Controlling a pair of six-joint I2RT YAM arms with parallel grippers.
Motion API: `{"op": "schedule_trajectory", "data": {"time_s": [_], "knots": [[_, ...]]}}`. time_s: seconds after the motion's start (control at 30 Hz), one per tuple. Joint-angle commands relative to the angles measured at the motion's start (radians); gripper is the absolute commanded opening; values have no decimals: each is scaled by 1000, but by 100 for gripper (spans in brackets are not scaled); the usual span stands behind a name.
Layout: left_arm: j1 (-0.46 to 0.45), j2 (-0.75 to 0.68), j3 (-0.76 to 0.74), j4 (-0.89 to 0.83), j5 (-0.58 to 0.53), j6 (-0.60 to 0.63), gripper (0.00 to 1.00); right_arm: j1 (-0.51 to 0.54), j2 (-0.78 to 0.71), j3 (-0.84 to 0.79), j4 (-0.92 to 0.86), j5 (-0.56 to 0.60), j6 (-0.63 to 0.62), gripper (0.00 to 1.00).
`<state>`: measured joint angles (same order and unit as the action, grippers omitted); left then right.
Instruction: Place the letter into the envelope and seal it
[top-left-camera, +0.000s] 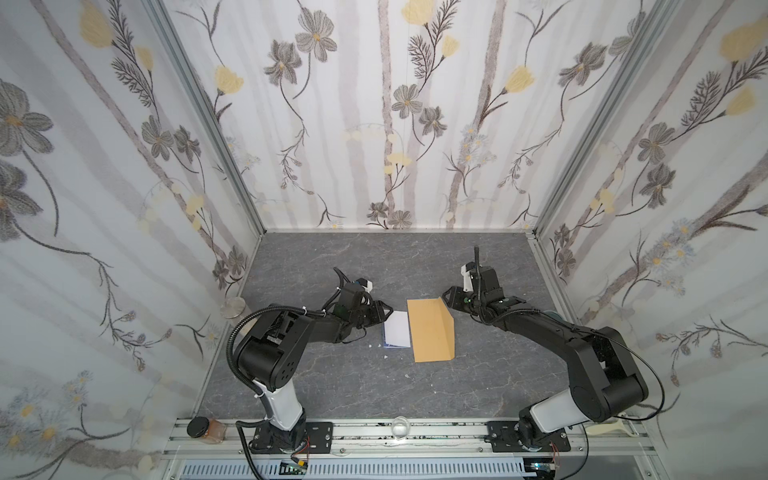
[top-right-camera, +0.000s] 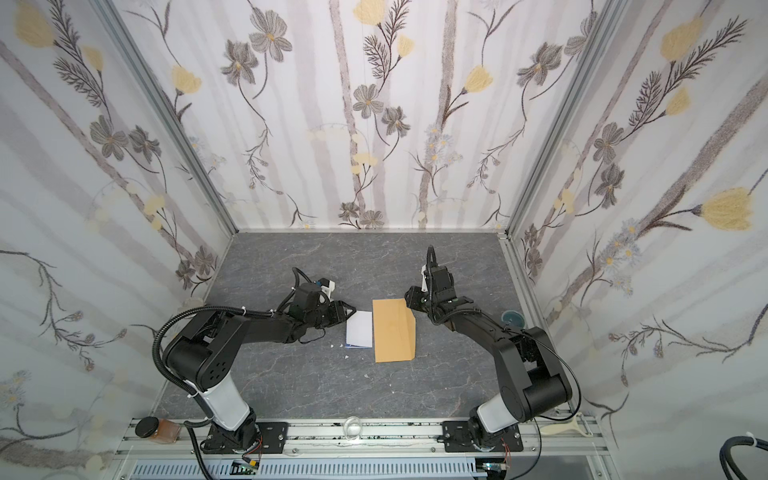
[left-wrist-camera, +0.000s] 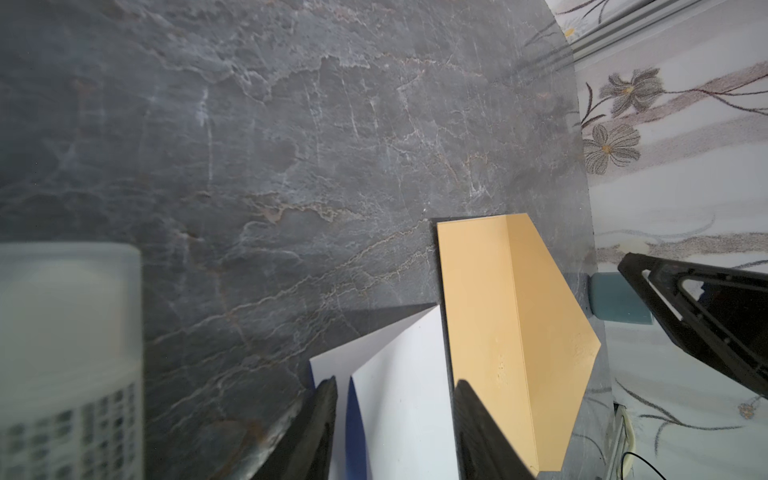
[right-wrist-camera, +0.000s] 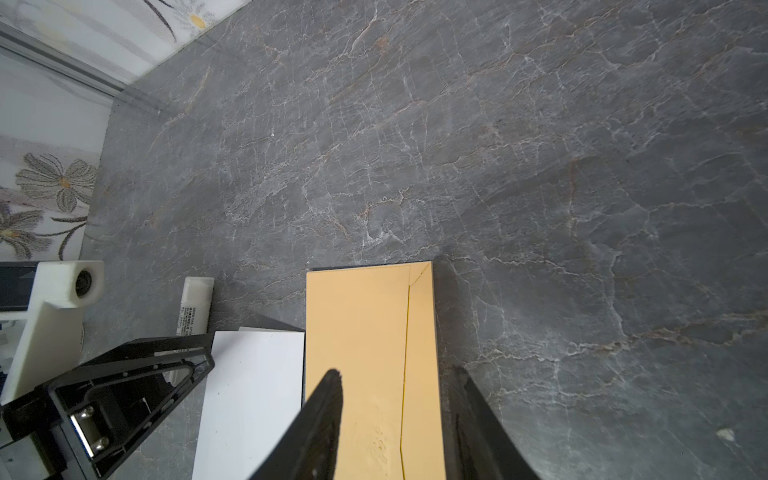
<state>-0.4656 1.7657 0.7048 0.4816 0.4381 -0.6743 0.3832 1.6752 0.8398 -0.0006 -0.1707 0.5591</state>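
Black fingers (left-wrist-camera: 324, 419) of the left gripper (left-wrist-camera: 397, 380) crowd the near edge of the left wrist view. They stand apart with a clear gap, straddling the letter (left-wrist-camera: 407, 353) and clamping nothing. Whether their tips touch the paper cannot be told.

In both top views the letter lies white side up on the grey marbled table (top-left-camera: 374, 386), just in front of the left gripper, with a thin strip of dark blue along its outer edges. It is outside the envelope (top-left-camera: 428, 328). Its far long edge runs along the envelope's long side, and whether it only touches there or is tucked slightly under cannot be told.

The envelope lies near the middle of the table, between the two grippers. Its pointed flap (top-left-camera: 449, 328) is open, on the side toward the right arm and tilted up a little.

The right gripper (right-wrist-camera: 395, 370) sits at the envelope's far corner on the flap side. Its fingers are spread, one above the envelope's body and the other past the flap over bare table, and they grasp nothing.

A small white glue stick (right-wrist-camera: 195, 305) lies on the table just beside the letter's far corner, close to the left gripper.

On the front rail (top-left-camera: 436, 432) between the arm bases stands a clear glass (top-left-camera: 400, 427). A jar with a black lid (top-left-camera: 203, 428) stands upright at the rail's left end.
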Motion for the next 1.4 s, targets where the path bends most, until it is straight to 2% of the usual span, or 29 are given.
{"op": "schedule_trajectory", "data": {"time_s": [0.0,1.07,1.1,1.37], "knots": [[2,10,3,59,22,-11,47,-1,3,13,5,-2,-7,44],[1,43,-55,121,80,-57,35,-2,-15,18,-4,-7,-5,43],[2,44,-54,121,79,-57,33,-3,-18,18,-5,-7,-4,43],[2,37,-52,130,84,-67,0,-3,-67,23,-23,-7,-5,43]]}}
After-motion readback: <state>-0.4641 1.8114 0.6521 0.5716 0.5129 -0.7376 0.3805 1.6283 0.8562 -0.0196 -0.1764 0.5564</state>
